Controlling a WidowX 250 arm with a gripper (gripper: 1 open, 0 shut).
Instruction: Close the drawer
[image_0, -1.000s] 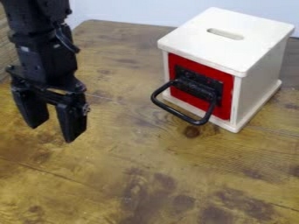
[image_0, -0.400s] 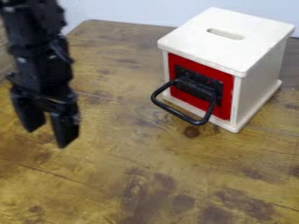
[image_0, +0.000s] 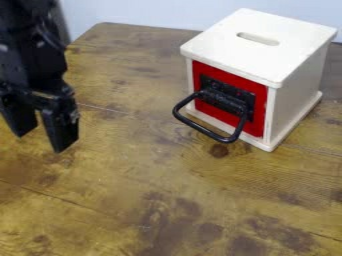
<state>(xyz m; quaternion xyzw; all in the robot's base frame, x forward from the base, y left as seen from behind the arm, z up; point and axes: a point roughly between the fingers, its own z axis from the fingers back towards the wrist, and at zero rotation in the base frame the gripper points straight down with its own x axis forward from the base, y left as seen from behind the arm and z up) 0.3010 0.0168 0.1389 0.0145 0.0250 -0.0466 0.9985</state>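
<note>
The drawer (image_0: 229, 98), a red square front panel carrying a black bracket and a large black wire loop handle (image_0: 207, 120), sits in the front face of a cream wooden cube box (image_0: 263, 60) placed toward the far right of the desk (image_0: 160, 200). The loop handle projects forward and downward from the panel, its lower bar hanging just above the wood surface. A narrow slot (image_0: 258, 39) is cut in the top of the box. The desk is worn brown wood with dark stains. At the left edge, well apart from the box and handle, the black end effector (image_0: 40, 128) hangs above the desk with its two fingers pointing down and spread apart, holding nothing.
</note>
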